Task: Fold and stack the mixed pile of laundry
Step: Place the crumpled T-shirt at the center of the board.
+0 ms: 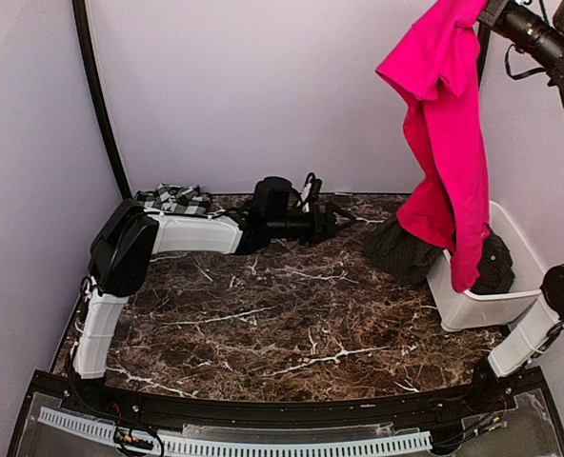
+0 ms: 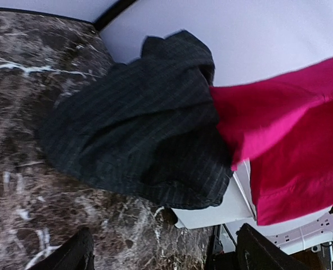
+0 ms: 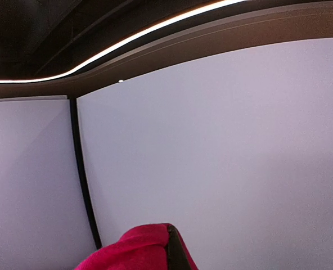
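Above the white bin (image 1: 468,307), the red garment (image 1: 444,143) hangs vertically.
The right gripper (image 1: 487,13) pinches its top; the left gripper (image 1: 347,226) gapes, empty.

I count three garments: one red garment (image 1: 449,143), one checked garment (image 1: 175,199) and one dark striped garment (image 1: 396,249). I also count one white bin (image 1: 482,307).

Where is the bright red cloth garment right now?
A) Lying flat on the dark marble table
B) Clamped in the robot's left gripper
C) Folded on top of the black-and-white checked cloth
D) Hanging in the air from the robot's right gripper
D: the bright red cloth garment dangles from the right gripper, which is raised high, and its lower end reaches down to the white plastic bin.
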